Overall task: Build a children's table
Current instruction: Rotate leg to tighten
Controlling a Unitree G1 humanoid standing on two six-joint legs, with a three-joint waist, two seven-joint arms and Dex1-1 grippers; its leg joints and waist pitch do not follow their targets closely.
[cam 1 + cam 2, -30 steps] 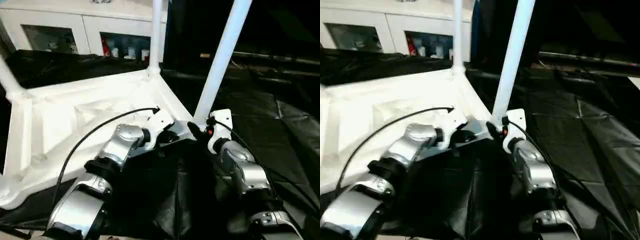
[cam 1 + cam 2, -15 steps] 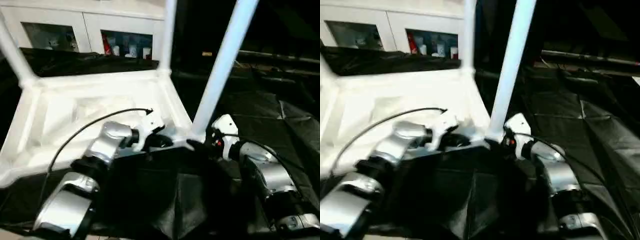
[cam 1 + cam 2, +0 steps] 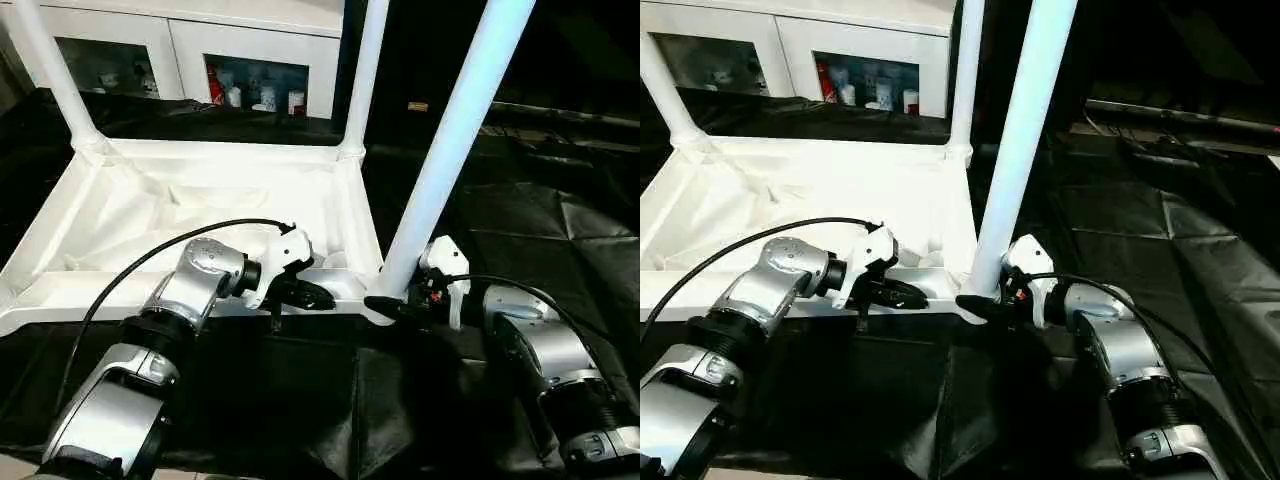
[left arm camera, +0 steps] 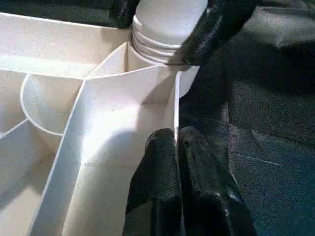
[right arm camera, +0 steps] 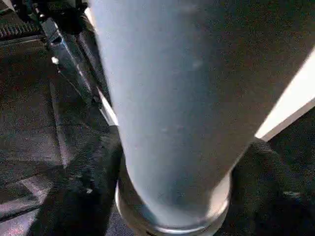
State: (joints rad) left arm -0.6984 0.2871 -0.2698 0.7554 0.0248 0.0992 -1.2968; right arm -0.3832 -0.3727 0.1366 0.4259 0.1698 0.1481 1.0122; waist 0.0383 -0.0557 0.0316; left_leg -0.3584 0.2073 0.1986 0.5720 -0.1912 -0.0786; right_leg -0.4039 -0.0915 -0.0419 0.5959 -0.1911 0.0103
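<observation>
The white table top (image 3: 150, 215) lies upside down on black sheeting, ribbed underside up. Three white legs rise from its corner sockets: far left (image 3: 50, 70), far right (image 3: 365, 85) and near right (image 3: 450, 150). My left gripper (image 3: 305, 295) is shut on the thin near rim (image 4: 175, 105) of the top, close to the near right corner. My right gripper (image 3: 392, 306) is shut around the collared base of the near right leg (image 5: 172, 98), one black finger (image 5: 91, 191) on each side. The fourth corner is out of view.
A white cabinet (image 3: 250, 55) with glass doors and small items stands behind the table. Crumpled black sheeting (image 3: 560, 230) covers the floor all round. A dark rail (image 3: 560, 112) runs along the back right.
The view has shifted. The table top now lies flatter and squarer to me, and the near right leg leans about as before. My right forearm has swung out to the right. Both grippers keep their hold.
</observation>
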